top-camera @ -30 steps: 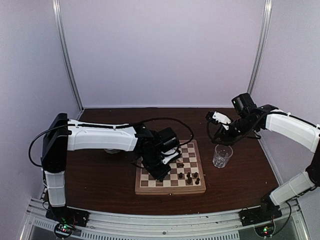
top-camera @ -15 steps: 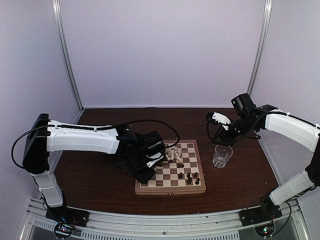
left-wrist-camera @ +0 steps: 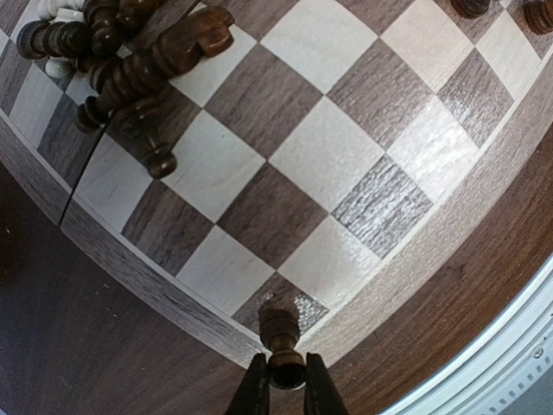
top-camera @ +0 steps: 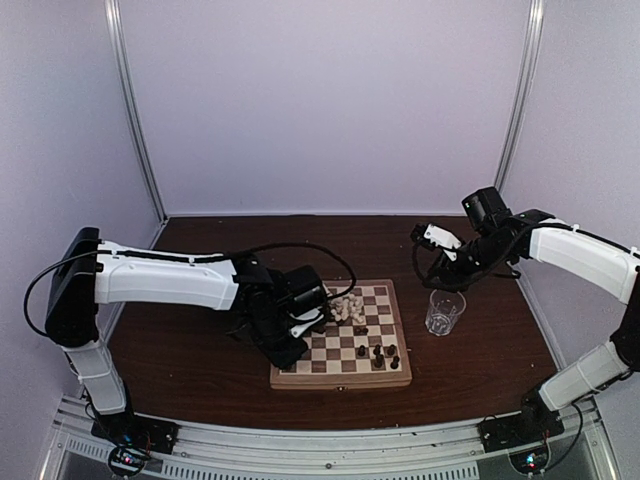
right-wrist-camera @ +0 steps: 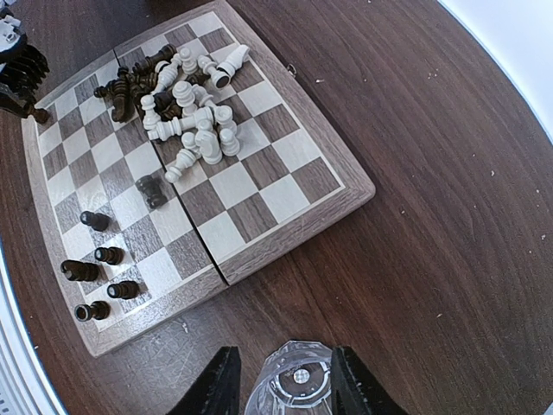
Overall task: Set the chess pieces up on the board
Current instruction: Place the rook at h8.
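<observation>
— Pinching a dark pawn (left-wrist-camera: 280,333) in the left gripper (left-wrist-camera: 285,382): the jaws are closed on it just under its round head. Its foot is on the dark square at the near-left corner of the board (left-wrist-camera: 320,156).

— Is it down flat?

— It looks upright, and I'd judge the base is touching. To finish well I'd part the fingers only a little and then lift straight up, so the tips don't catch the head and tip it over. The turned wood is smooth and the foot is narrow, so it won't forgive a sideways nudge.

— And the rest?

— A heap of pieces (right-wrist-camera: 186,112), glossy cream and dark brown, lies tumbled toward the board's far edge, with waisted stems crossing each other. A few dark pawns (right-wrist-camera: 99,255) stand by the board's near-right corner.

— The right arm?

— The right gripper (right-wrist-camera: 286,356) has its jaws apart. It hangs over a clear glass (right-wrist-camera: 294,393) that stands on the brown table (right-wrist-camera: 449,216) just right of the board. As far as I can tell, it isn't clamped on the glass.
</observation>
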Action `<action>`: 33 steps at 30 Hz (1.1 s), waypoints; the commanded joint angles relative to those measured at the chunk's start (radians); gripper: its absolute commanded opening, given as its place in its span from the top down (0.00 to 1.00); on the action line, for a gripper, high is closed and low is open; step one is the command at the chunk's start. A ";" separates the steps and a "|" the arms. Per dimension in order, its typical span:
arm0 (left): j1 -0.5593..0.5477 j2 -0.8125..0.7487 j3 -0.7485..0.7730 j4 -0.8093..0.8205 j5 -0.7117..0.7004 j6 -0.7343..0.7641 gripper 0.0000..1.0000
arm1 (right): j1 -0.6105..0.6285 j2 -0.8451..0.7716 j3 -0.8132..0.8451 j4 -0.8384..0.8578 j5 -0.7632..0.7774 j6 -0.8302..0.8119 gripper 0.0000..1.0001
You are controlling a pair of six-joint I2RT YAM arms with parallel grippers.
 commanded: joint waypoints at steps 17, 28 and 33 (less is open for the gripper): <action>0.018 0.000 -0.019 0.056 0.024 -0.003 0.95 | -0.005 0.009 -0.004 -0.001 -0.010 -0.008 0.62; 0.017 -0.012 -0.024 0.046 0.022 -0.005 0.92 | -0.005 0.011 -0.002 -0.002 -0.012 -0.008 0.62; 0.017 -0.008 -0.021 0.041 0.019 -0.005 0.88 | -0.004 0.009 -0.002 -0.002 -0.011 -0.007 0.62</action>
